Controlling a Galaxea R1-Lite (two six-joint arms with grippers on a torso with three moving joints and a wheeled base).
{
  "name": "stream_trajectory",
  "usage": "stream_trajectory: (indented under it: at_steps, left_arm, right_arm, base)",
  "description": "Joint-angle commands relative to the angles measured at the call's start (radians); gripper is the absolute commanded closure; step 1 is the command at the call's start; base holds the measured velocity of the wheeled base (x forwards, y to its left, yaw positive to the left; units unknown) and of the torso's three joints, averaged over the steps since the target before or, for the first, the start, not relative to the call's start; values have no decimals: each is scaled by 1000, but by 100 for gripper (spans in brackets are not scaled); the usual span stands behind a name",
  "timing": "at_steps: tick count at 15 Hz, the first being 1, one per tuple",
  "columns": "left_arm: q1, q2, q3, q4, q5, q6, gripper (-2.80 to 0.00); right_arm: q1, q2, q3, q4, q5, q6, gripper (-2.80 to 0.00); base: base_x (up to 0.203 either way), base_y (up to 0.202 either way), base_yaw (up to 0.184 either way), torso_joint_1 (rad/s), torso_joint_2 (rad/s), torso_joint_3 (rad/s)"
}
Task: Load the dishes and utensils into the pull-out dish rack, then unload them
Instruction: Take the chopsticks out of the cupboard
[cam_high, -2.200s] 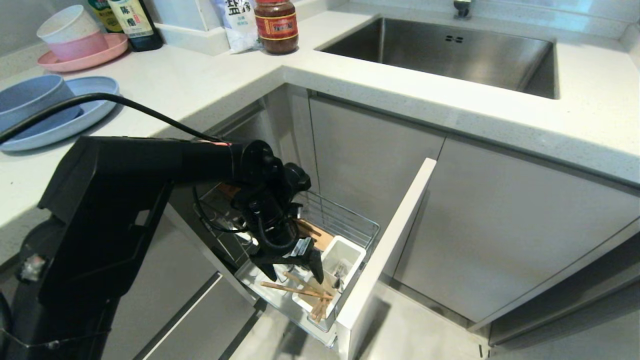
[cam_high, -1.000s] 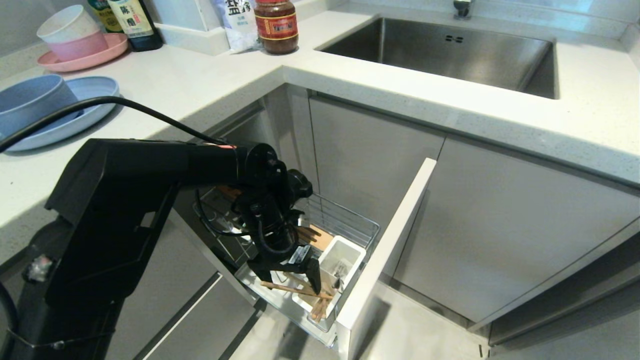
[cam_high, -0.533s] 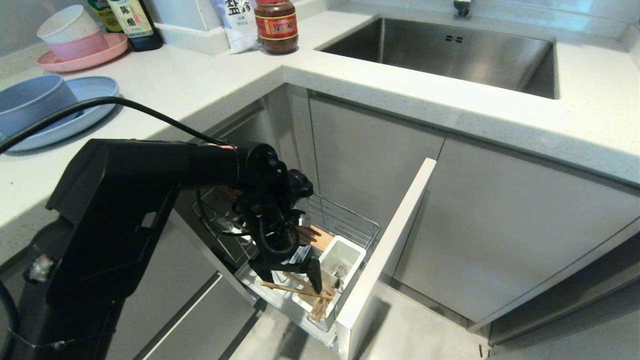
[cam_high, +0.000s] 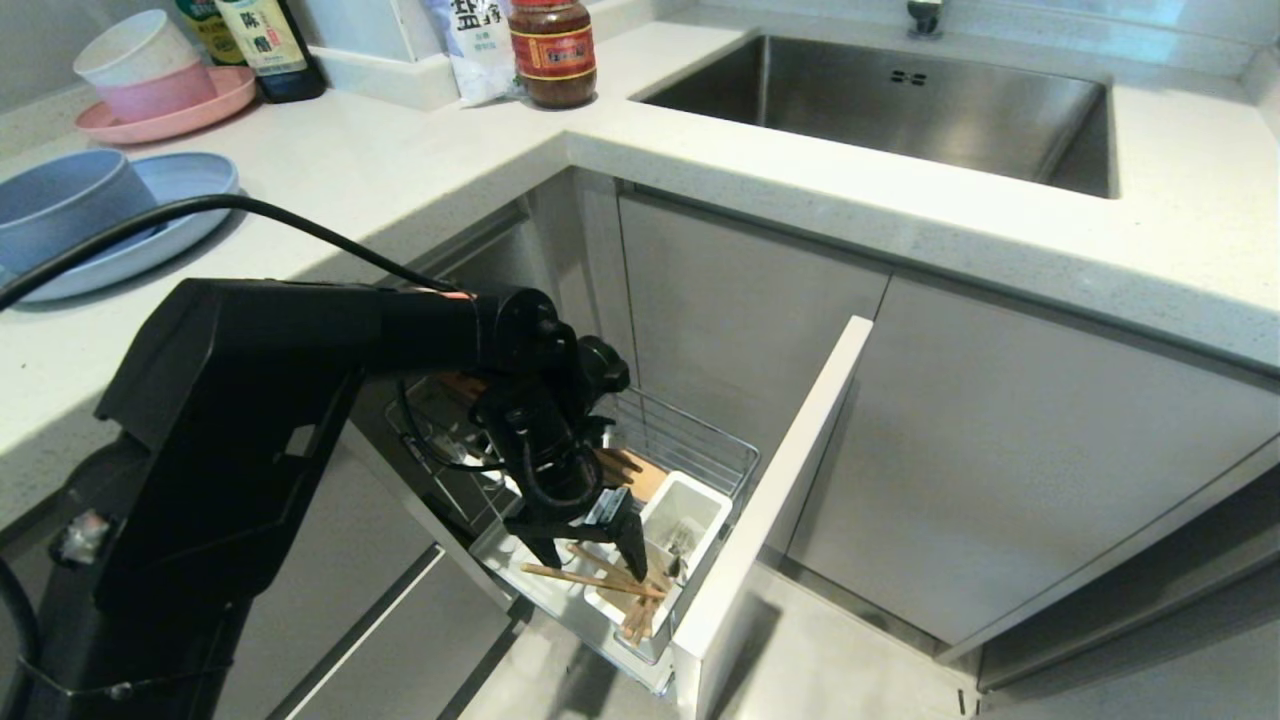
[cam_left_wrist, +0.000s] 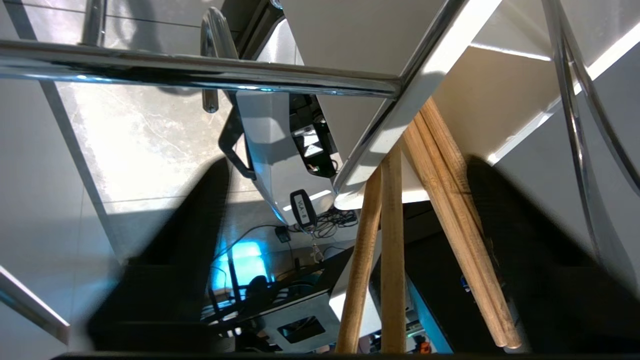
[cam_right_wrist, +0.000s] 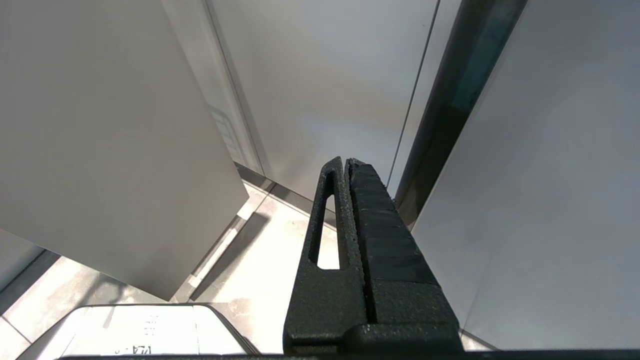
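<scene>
Left gripper (cam_high: 590, 549) hangs pointing down inside the pulled-out dish rack (cam_high: 700, 440), fingers spread apart, nothing clamped between them. Chopsticks (cam_high: 600, 580) lie directly under the fingertips, slanting across the rim of the white utensil cup (cam_high: 690, 500); some ends drop into the cup. In the left wrist view the chopsticks (cam_left_wrist: 395, 240) run up between the two dark fingers (cam_left_wrist: 525, 240), leaning on the cup's edge behind a chrome rail; whether either finger touches them cannot be told. Metal cutlery stands in the cup just right of the gripper. Plate (cam_high: 170, 200) and bowl (cam_high: 60, 200) sit on the counter, stacked, up-left. Right gripper (cam_right_wrist: 350, 165) is pressed together, empty, by grey cabinet doors (cam_right_wrist: 100, 125).
</scene>
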Motion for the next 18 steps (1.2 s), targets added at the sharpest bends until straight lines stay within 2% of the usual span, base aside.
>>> stream_trajectory:
  at_steps: [1,13,18]
  left_arm:
    - [0,0,0,6,0,-1,0]
    - [-16,1,0,12,-4,-3,0]
    - [-36,-46,2,61,-34,-4,0]
  right_arm:
    - [0,-4,2,0,0,0,0]
    - [0,-4,2,0,0,1,0]
    - [0,-4,2,0,0,0,0]
  base:
    - [0,0,0,0,0,0]
    - [0,0,0,0,0,0]
    - [0,0,0,0,0,0]
